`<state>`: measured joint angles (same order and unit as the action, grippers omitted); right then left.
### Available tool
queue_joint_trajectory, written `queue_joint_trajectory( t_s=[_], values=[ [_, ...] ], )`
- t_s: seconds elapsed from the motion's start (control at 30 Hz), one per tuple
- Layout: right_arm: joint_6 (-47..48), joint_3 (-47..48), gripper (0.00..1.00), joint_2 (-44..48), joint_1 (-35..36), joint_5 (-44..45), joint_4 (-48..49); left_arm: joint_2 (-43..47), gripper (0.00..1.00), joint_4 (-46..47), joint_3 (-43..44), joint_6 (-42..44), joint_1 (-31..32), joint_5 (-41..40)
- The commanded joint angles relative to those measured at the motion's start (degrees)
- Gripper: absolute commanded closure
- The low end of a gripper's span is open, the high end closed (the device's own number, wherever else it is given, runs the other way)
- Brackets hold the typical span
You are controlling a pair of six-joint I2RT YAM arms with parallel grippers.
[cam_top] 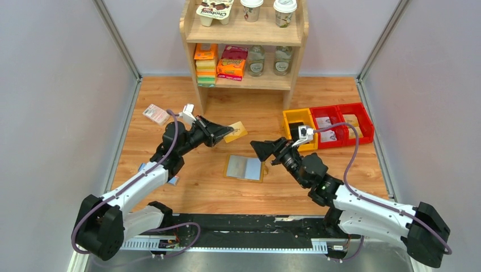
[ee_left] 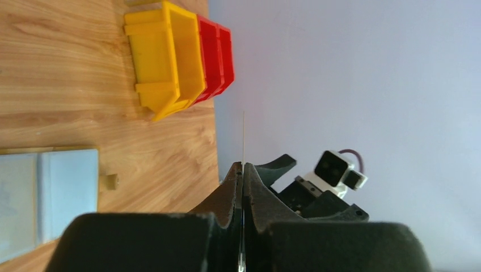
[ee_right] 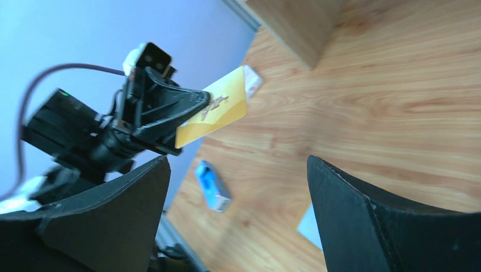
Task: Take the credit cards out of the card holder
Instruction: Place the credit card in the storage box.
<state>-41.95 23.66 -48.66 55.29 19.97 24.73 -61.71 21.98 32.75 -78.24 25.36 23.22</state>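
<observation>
Left hand, clamped on a yellow card, holds it off the tabletop. The nearer right hand, fingers wide and empty, hangs just beside the open card holder, which lies flat with its length running toward the left hand. The left wrist view shows the card edge-on, the right wrist view its face.

Two grippers on the count: left gripper, right gripper. One yellow card, right at the left gripper's tips. One card holder, between the two grippers. Past the right gripper, three bins: one yellow bin, first red bin, second red bin. Back behind the left gripper, one pink-white packet and one blue bar. Far ahead of both, one shelf unit with two cups, left cup and right cup, plus two jars, left jar and right jar.
</observation>
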Motion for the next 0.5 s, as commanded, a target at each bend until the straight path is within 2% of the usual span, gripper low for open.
queue_joint_trajectory(
  t_s=[0.0, 0.2, 0.47],
  values=[
    [-13.9, -0.4, 0.08, -5.7, -1.6, -7.4, 18.9, 2.0, 1.0, 10.7, -1.3, -6.6, 0.4, -1.9],
    [-18.2, 3.0, 0.17, -17.4, -2.6, -13.2, 32.8, 3.3, 1.0, 12.0, -1.6, -8.4, 3.1, -5.6],
    [-18.8, 7.7, 0.3, -23.0, -3.4, -13.1, 37.0, 4.4, 1.0, 12.7, -2.4, -8.9, 4.4, -8.2]
  ],
)
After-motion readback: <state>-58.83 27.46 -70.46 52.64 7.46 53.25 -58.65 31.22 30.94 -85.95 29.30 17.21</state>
